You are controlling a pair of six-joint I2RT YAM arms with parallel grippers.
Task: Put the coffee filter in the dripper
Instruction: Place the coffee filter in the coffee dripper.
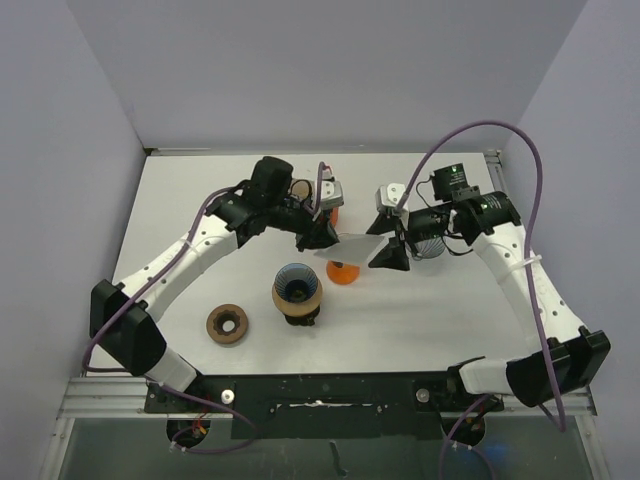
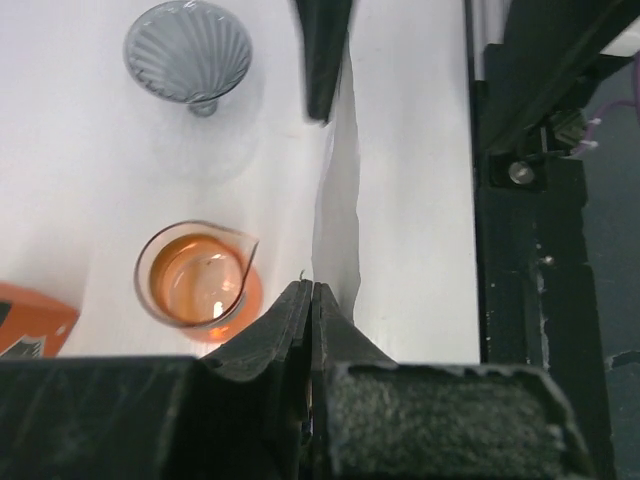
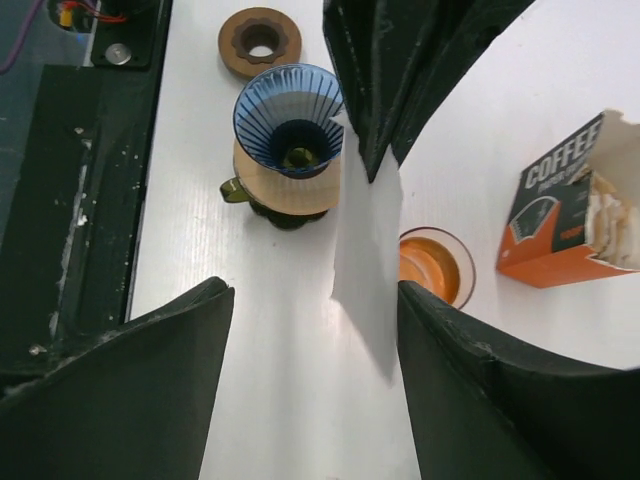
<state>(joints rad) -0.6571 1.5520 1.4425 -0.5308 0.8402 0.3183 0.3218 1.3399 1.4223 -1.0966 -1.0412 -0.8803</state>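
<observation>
Left hand (image 2: 312, 292): clamped on coffee filter (image 2: 338, 220) edge.
Right hand (image 3: 312, 295): wide, jaws either side of its other end.
Location: coffee filter airborne near dripper (image 3: 288, 118), over bench (image 3: 280, 400).
Handling: likely light, floppy, creases easily; pinch rim.

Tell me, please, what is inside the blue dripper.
Nothing: the dripper shows bare ribbed walls and its bottom hole; beyond that is too dark. The left gripper holds the filter.

You can reach the dripper (image 1: 297, 283) from its near side and left, across open table (image 1: 400, 320). Just right of it stands the orange beaker (image 1: 343, 270), with the coffee filter (image 1: 355, 247) stretched above; the wooden ring (image 1: 227, 323) lies near-left.
</observation>
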